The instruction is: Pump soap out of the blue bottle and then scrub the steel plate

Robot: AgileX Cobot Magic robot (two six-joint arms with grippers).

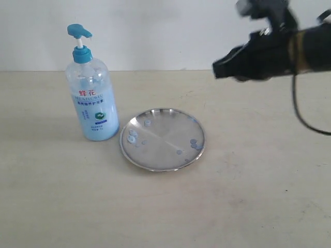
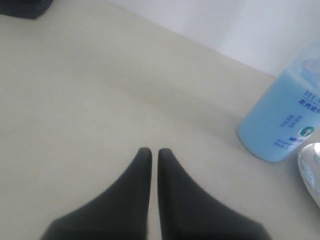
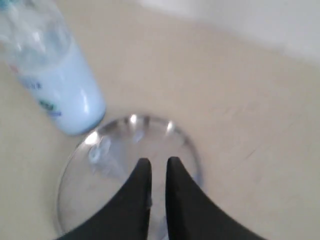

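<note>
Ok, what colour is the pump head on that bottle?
Bright blue. The pump head shows best in the exterior view.

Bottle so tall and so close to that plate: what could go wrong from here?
The bottle is tall and narrow, so an off-centre push on its pump might tip it onto the plate. Nothing holds the plate, which has soap drops on it; scrubbing could make it slide. The right gripper holds nothing to scrub with.
</note>
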